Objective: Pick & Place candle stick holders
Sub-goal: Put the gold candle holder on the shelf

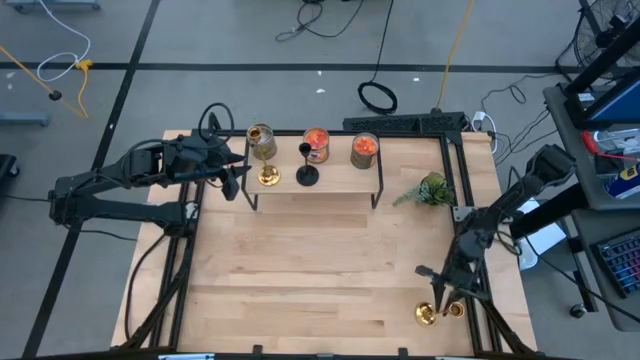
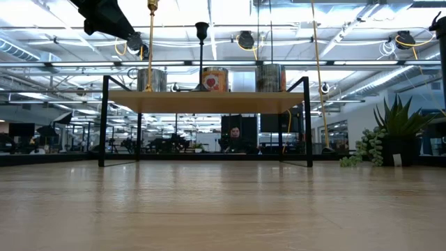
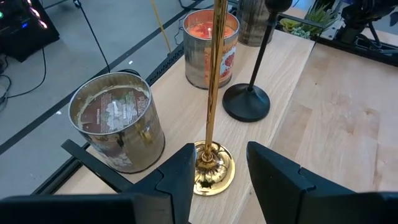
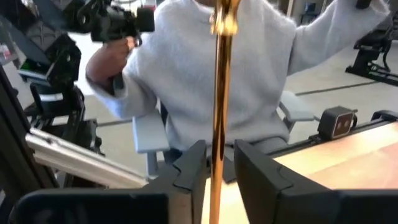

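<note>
A gold candle stick holder (image 1: 268, 175) and a matte black one (image 1: 307, 172) stand on their round bases on the raised wooden shelf (image 1: 340, 180) at the table's far side. My left gripper (image 1: 238, 178) is open at the shelf's left end. Its fingers (image 3: 180, 177) hang above the shelf, short of the gold holder, without clearly touching it. My right gripper (image 1: 442, 298) is at the table's near right corner, closing on a second gold holder (image 1: 430, 313). That holder's stem (image 4: 219, 93) runs up between the fingers. My right gripper has the second gold holder's thin stem (image 4: 217, 146) between its two fingers, which lie across the stem. The fingers come at it roughly level. The fingers hide the lower stem, and I cannot tell whether the base rests on the table.
Three short jars (image 1: 262, 140) (image 1: 316, 143) (image 1: 365, 148) stand along the shelf's far edge behind the holders. A green plant (image 1: 432, 190) sits at the table's right. A person in a grey sweater (image 4: 217, 68) sits beyond the table's near right corner. Black frame rails (image 1: 460, 230) border the table.
</note>
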